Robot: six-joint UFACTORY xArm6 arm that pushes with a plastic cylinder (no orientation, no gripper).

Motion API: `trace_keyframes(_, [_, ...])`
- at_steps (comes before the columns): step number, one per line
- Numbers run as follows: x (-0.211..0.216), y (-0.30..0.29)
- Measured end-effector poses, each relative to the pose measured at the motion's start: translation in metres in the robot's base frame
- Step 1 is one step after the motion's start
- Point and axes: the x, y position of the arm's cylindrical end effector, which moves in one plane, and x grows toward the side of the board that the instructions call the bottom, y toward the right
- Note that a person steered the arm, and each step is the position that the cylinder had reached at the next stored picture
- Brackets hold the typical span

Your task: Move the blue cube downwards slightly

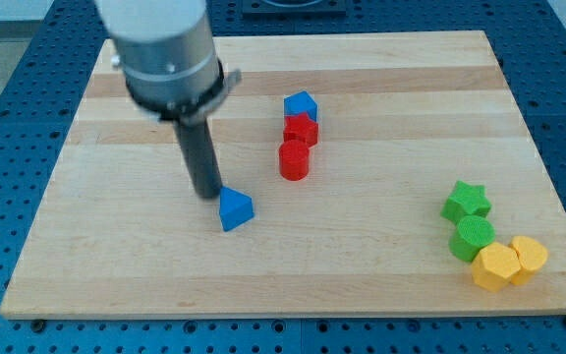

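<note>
In the camera view, my tip (207, 194) sits on the pale wooden board (381, 265), just up and to the view's left of a small blue block with a pointed top (234, 209), maybe touching it. That looks like the blue triangle, not the blue cube. The push down looks not yet begun. Next, my tip should get above the blue cube and slide it a little toward the view's bottom. There are no jaws here, only a dark rod, holding nothing.

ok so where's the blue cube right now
The blue cube sits above the board's centre in the camera view, right of and above my tip, and above the red cylinder.
</note>
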Motion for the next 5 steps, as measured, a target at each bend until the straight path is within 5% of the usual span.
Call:
trace_keyframes(1, [-0.114, -0.009])
trace_keyframes(3, [-0.141, 0.043])
trace_keyframes(5, [-0.234, 0.076])
